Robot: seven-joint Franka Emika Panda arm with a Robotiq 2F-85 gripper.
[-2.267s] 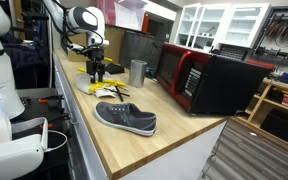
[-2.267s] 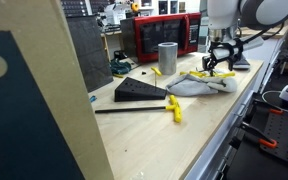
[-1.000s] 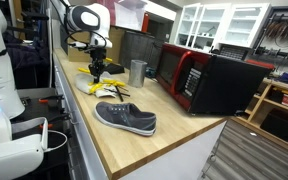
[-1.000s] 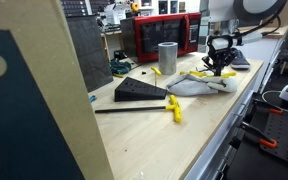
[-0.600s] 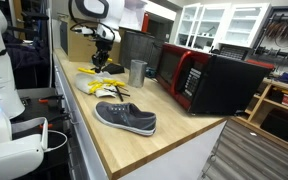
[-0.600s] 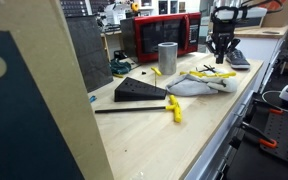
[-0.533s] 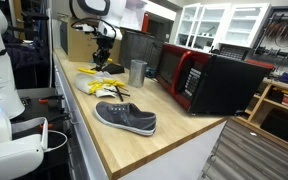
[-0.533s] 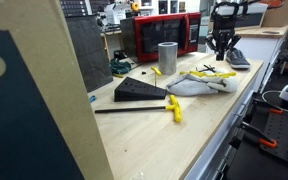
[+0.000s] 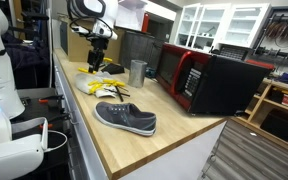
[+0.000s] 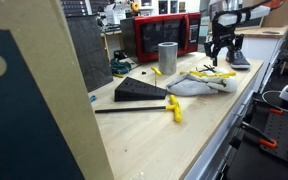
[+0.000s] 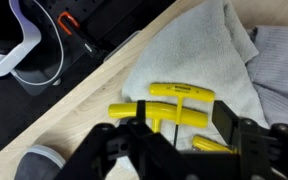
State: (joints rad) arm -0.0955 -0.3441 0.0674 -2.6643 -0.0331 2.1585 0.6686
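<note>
the hand (image 9: 95, 62) hangs in the air above the front part of the table (image 9: 112, 142), clear of everything on it, and shows in both exterior views (image 10: 222, 55). in the wrist view the hand (image 11: 182, 140) has its two dark fingers (image 11: 230, 124) spread wide with nothing between them.

straight under it lie the yellow t-handle tools (image 11: 181, 92), resting on a pale cloth (image 11: 199, 50). at least two of the tools lie side by side, close together, and a third peeks out at the lower edge of the wrist view. in the exterior views the yellow t-handle tools (image 10: 212, 75) sit on top of the cloth (image 10: 187, 87), which is crumpled near the table's front edge (image 9: 87, 86).

a lone yellow t-handle (image 10: 173, 108) lies apart from the cloth on bare wood, at the end of a thin dark rod. just beside it sits a dark wedge (image 10: 139, 92). a metal cup (image 9: 137, 72) stands upright behind the cloth, near a red-fronted microwave (image 9: 199, 80). a grey shoe (image 9: 125, 118) lies on its sole further along the table, well apart from the hand.
</note>
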